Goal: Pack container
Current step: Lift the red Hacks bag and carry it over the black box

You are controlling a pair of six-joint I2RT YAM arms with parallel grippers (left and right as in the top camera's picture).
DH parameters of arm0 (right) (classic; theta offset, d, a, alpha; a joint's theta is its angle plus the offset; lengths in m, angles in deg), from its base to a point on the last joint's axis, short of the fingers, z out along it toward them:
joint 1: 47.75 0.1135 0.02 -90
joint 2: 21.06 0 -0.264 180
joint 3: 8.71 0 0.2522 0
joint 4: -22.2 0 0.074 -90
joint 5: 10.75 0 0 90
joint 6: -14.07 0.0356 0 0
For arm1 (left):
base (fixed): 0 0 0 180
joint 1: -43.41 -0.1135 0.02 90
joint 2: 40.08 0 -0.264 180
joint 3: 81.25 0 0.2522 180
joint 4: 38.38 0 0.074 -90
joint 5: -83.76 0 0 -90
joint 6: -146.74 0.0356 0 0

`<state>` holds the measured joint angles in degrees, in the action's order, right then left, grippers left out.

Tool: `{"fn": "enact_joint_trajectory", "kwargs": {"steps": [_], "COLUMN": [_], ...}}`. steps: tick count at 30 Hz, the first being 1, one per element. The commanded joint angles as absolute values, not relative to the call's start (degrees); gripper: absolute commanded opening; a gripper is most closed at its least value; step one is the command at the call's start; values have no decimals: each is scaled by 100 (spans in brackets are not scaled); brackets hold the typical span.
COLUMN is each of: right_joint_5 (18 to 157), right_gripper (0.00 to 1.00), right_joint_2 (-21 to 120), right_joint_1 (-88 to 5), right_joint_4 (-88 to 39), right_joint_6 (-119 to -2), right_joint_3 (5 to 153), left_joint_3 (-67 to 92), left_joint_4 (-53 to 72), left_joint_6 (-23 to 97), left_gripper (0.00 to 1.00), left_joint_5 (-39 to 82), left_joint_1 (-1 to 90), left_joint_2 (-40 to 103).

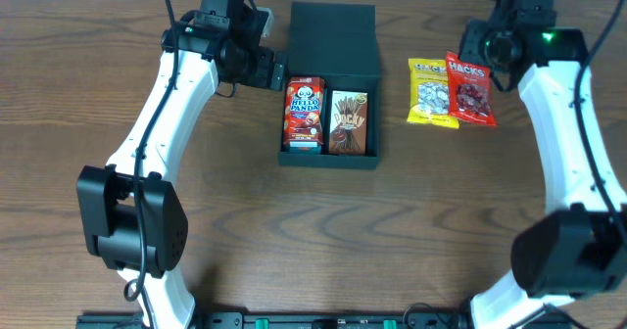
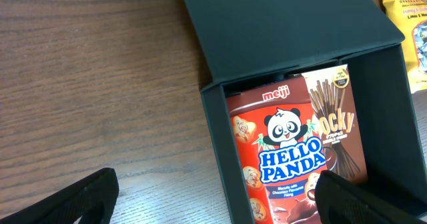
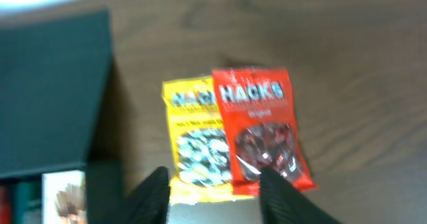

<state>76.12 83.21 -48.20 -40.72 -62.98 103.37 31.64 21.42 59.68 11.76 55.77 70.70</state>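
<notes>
The container, a dark teal box with its flap lid laid open behind, sits mid-table. Inside it lie a red Hello Panda box and a brown Pocky box. My left gripper hovers at the container's left wall. In the left wrist view the left gripper is wide open, its fingers straddling the wall and the Hello Panda box. My right gripper is open above a yellow Hacks bag and a red Hacks bag, holding nothing.
The two Hacks bags lie side by side on the wooden table to the right of the container, yellow overlapped by red. The right gripper hangs just behind them. Bare tabletop stretches across the front.
</notes>
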Motion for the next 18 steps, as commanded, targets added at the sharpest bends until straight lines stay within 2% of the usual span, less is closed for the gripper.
{"fn": "enact_joint_trajectory", "kwargs": {"steps": [1,8,18], "right_joint_5": [7498,6838,5164], "right_gripper": [49,46,45], "right_joint_2": [8839,10061,10554], "right_joint_1": [-4905,-4654,-4256], "right_joint_4": [-4153,-3803,-3720], "right_joint_6": [-6344,-6268,-6268], "right_joint_3": [10361,10361,10361], "left_joint_3": [3177,3177,3177], "left_joint_4": [2142,2157,2162], "left_joint_6": [5924,5924,5924], "left_gripper": [95,95,95], "left_joint_5": [1141,1141,1141], "left_joint_1": [5531,5531,5531], "left_joint_2": [6963,6963,6963]}}
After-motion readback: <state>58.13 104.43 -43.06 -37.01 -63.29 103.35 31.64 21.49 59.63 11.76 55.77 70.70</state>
